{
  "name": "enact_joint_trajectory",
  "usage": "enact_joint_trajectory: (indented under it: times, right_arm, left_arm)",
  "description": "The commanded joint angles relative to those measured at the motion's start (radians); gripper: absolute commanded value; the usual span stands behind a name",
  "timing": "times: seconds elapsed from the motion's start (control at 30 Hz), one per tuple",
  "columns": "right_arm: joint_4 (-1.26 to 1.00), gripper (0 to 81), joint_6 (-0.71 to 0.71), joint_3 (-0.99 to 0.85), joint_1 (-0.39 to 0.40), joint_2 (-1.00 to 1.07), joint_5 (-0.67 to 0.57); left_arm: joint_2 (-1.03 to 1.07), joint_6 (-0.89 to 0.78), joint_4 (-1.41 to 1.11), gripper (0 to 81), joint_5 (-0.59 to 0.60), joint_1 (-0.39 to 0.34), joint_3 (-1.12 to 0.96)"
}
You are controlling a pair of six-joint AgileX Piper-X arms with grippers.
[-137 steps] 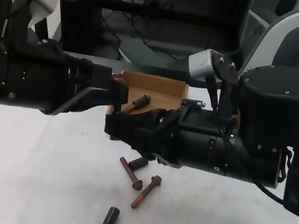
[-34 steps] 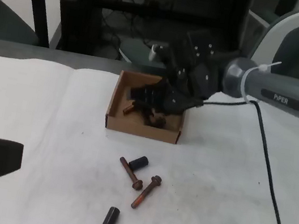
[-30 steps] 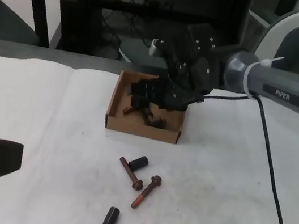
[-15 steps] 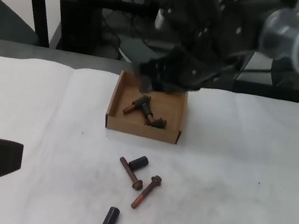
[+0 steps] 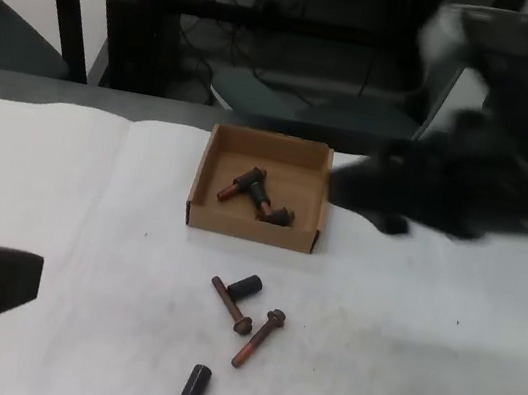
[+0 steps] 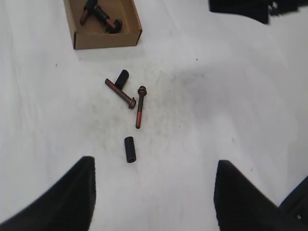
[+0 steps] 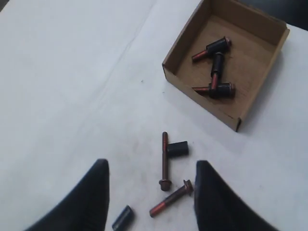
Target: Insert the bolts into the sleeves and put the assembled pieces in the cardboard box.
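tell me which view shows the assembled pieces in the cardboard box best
Right wrist view: it looks down into the cardboard box, so the three assembled pieces can be told apart. The high view shows them bunched together; the left wrist view shows them at its edge, partly cut off.

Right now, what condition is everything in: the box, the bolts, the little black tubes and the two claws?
cardboard box: open-topped, three pieces inside.
assembled pieces: bolts already in sleeves, lying in the box.
loose bolts: two, bare, lying on the bench.
loose sleeves: two, empty, on their sides; one next to a bolt, one apart.
left gripper: open, empty.
right gripper: open, empty.
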Motion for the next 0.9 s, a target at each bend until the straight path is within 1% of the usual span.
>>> enact_joint_trajectory:
  times: [0.0, 0.07, 0.13, 0.2, 0.27, 0.37, 0.7, 0.77, 0.87]
  right_arm:
    - [-0.065, 53.5, 0.072, 0.146, 0.036, -0.183, 0.060]
    - [-0.086, 53.5, 0.094, 0.227, 0.064, -0.320, 0.102]
    - [-0.087, 53.5, 0.112, 0.284, 0.079, -0.405, 0.121]
    - [-0.087, 53.5, 0.133, 0.335, 0.088, -0.492, 0.135]
    - [-0.087, 53.5, 0.157, 0.373, 0.088, -0.556, 0.135]
    - [-0.084, 53.5, 0.170, 0.400, 0.088, -0.609, 0.146]
    - [-0.084, 53.5, 0.186, 0.402, 0.088, -0.598, 0.157]
    - [-0.084, 53.3, 0.256, 0.402, 0.088, -0.572, 0.152]
    - [-0.082, 53.3, 0.357, 0.399, 0.088, -0.511, 0.095]
  left_arm:
    - [-0.010, 0.033, -0.054, 70.0, -0.001, -0.005, 0.009]
    - [-0.010, 0.033, -0.098, 70.0, -0.002, -0.005, 0.031]
    - [-0.010, 0.033, -0.132, 70.0, 0.001, -0.005, 0.054]
    - [-0.010, 0.033, -0.174, 70.0, 0.033, -0.005, 0.078]
    - [-0.010, 0.033, -0.217, 70.0, 0.071, -0.005, 0.103]
    - [-0.010, 0.033, -0.233, 70.0, 0.067, -0.005, 0.112]
    - [0.012, 0.062, -0.252, 70.0, 0.065, -0.005, 0.110]
    - [0.021, 0.062, -0.252, 70.0, 0.065, -0.005, 0.110]
    - [0.035, 0.062, -0.252, 70.0, 0.065, -0.005, 0.110]
